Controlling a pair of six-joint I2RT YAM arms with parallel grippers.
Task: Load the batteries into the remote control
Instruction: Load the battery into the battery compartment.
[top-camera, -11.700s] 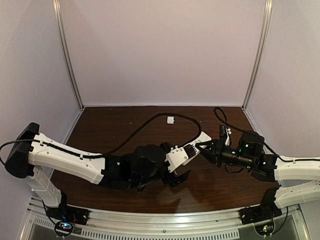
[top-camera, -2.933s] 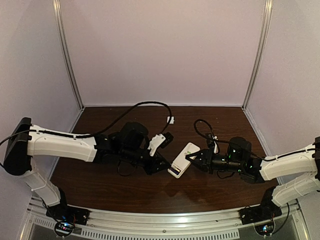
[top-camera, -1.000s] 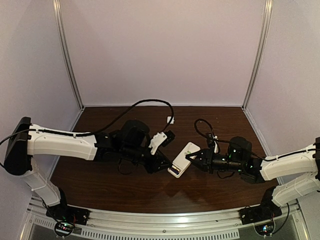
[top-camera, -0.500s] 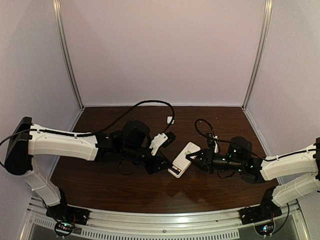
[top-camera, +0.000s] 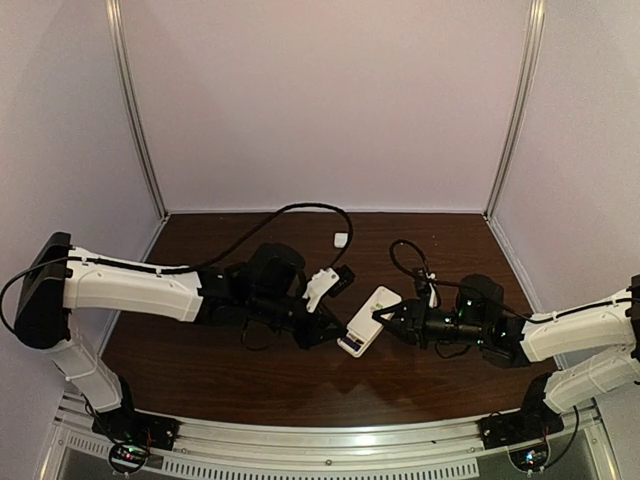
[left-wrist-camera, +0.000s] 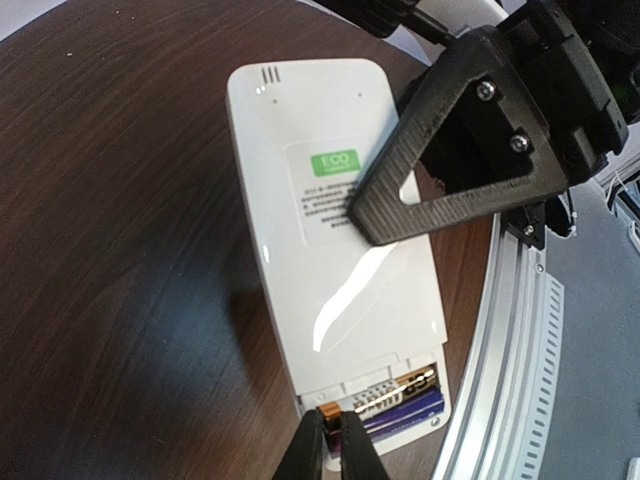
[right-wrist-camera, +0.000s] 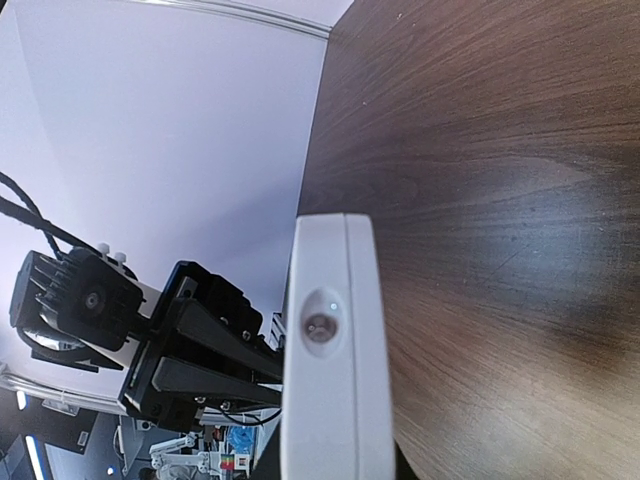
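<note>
White remote control (top-camera: 367, 320), right fingers (left-wrist-camera: 470, 130) pinching it, small white piece (top-camera: 341, 239) behind

– What lies on the counter (left-wrist-camera: 120, 200)?

– The remote control (left-wrist-camera: 335, 280), plain white back facing up, with a green-headed label (left-wrist-camera: 335, 185) near its far end and three small slots above that. It casts a shadow on the dark wood to its left.

– And its near end?

– The compartment (left-wrist-camera: 385, 400) is uncovered. The batteries (left-wrist-camera: 405, 410) show inside, purplish with glints of gold.

– Where are the grippers?

– The left gripper (left-wrist-camera: 332, 445) comes up from the bottom edge, fingers pressed nearly together, tips at the compartment's rim beside a coppery end. The right gripper (left-wrist-camera: 375, 215) reaches in from the upper right, one black triangular finger laid on the remote's back at the label.

– Anything beyond?

– A ribbed metal rail (left-wrist-camera: 520, 330) at the right.
</note>
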